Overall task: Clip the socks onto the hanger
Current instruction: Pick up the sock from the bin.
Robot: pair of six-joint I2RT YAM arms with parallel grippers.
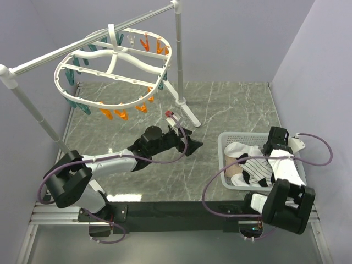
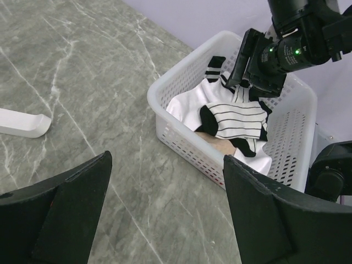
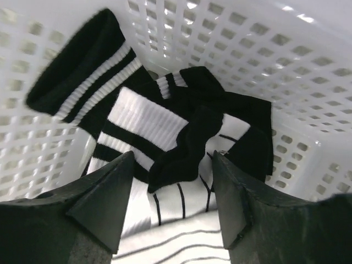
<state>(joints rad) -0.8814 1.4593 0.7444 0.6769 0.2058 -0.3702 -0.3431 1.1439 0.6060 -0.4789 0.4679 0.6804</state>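
1. Hanger [image 1: 114, 54]: the white oval frame is hanging by its hook from the silver rail [image 1: 55, 53] at the far left, above the counter [image 1: 231, 104]. Orange and teal clips [image 1: 118, 114] are dangling around its rim.
2. Left claw [image 2: 165, 181]: it is hovering over the middle of the counter, between hanger and basket. Its jaws are standing wide apart and are carrying nothing.
3. Basket [image 2: 165, 82]: the white lattice-sided basket is sitting on the counter at the near right. It is well apart from the hanger.
4. Socks [image 1: 242, 151]: they are lying heaped inside the basket. A striped sock [image 2: 236, 118] is resting on top, with white ones beneath and a pinkish-beige patch showing at the left wall.
5. Right claw [image 3: 173, 165]: it is reaching down into the basket. Its jaws are standing partly apart, one on either side of a raised fold of black sock [image 3: 190, 146] – whether they are actually pinching that fold cannot be told.
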